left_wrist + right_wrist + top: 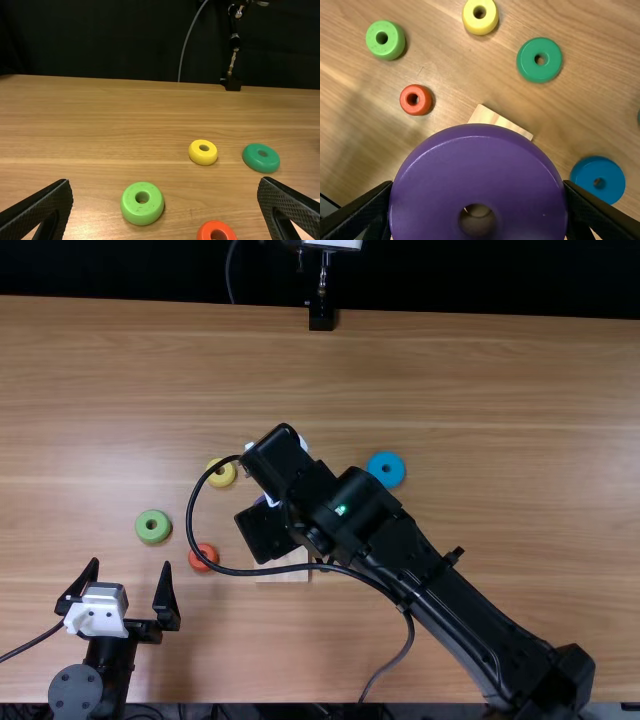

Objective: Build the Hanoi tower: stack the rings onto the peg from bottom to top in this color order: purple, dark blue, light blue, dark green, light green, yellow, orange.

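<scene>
In the top view my right gripper (268, 525) is over the pale wooden base (292, 576), largely covering it. In the right wrist view my right gripper (478, 187) is shut on the purple ring (477, 175), held above a wooden base corner (495, 120); the peg is hidden. My left gripper (131, 567) stands open at the near left, also in the left wrist view (165, 186), nothing between its fingers. Loose on the table are the light green (153, 527), yellow (222, 473), orange-red (203, 558) and blue rings (386, 469), plus a dark green ring (539, 60).
A sliver of a teal object (639, 117) shows at the right wrist view's edge. The right arm's cable loops over the table beside the orange-red ring. A black stand (321, 316) is at the far table edge (450, 325).
</scene>
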